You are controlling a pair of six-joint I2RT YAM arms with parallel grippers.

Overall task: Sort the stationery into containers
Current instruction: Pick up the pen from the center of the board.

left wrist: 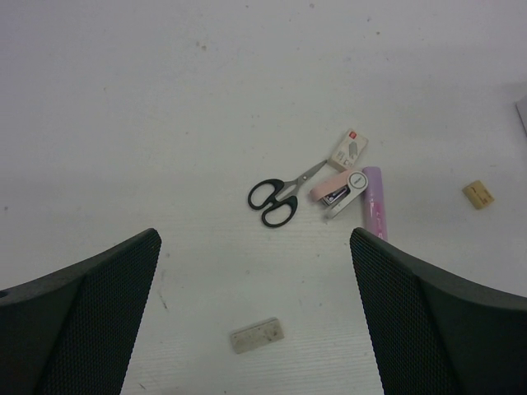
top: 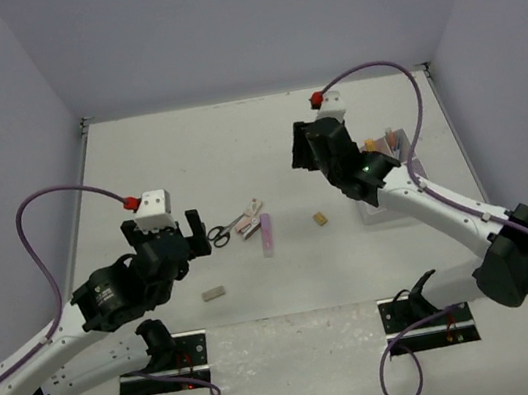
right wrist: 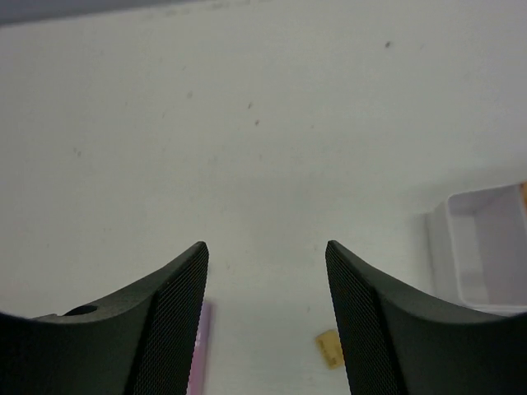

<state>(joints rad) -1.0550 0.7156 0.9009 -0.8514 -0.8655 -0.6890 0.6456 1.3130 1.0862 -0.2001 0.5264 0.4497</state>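
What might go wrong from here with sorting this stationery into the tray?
The scissors, pink stapler and purple marker lie bunched together, so the open left gripper may nudge neighbours when it closes on one. The flat grey eraser lies low on the table; a grasp could scrape the surface or slip off.

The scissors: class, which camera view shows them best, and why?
The left wrist view: the scissors lie unobstructed, with black handles and blades clear. The top external view shows them tiny and less distinct. The right wrist view misses them.
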